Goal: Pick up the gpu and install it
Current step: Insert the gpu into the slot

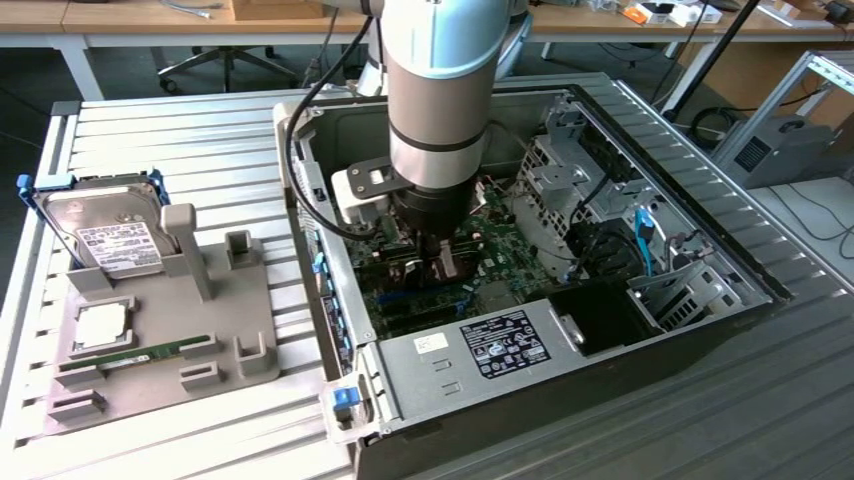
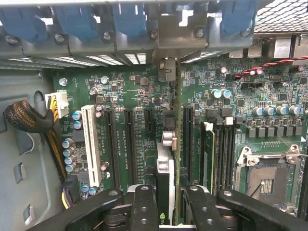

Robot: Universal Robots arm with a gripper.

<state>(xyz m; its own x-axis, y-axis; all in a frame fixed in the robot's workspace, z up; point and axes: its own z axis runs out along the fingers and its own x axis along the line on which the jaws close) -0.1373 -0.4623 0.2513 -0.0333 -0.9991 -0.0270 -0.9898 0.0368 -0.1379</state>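
My gripper (image 1: 447, 262) is lowered deep into the open computer case (image 1: 320, 110), over the green motherboard (image 1: 501, 255). In the wrist view the gripper (image 2: 169, 204) is shut on the gpu (image 2: 166, 166). The card shows edge-on, a thin dark board with a cooler on one side, standing upright between the black fingers (image 2: 144, 207). It runs along a black expansion slot (image 2: 185, 139). Its silvery bracket (image 2: 180, 33) sits up against the case's rear slot openings. I cannot tell whether the card's edge is seated in the slot.
A grey holder (image 1: 200, 340) at the exterior view's left carries a hard drive (image 1: 114, 240), a processor (image 1: 104, 325) and a green memory stick (image 1: 147, 352). Inside the case are the power supply (image 1: 494, 345), drive cages (image 1: 574, 170), sleeved cables (image 2: 26, 118), a white slot (image 2: 89, 144) and the processor socket (image 2: 264, 178).
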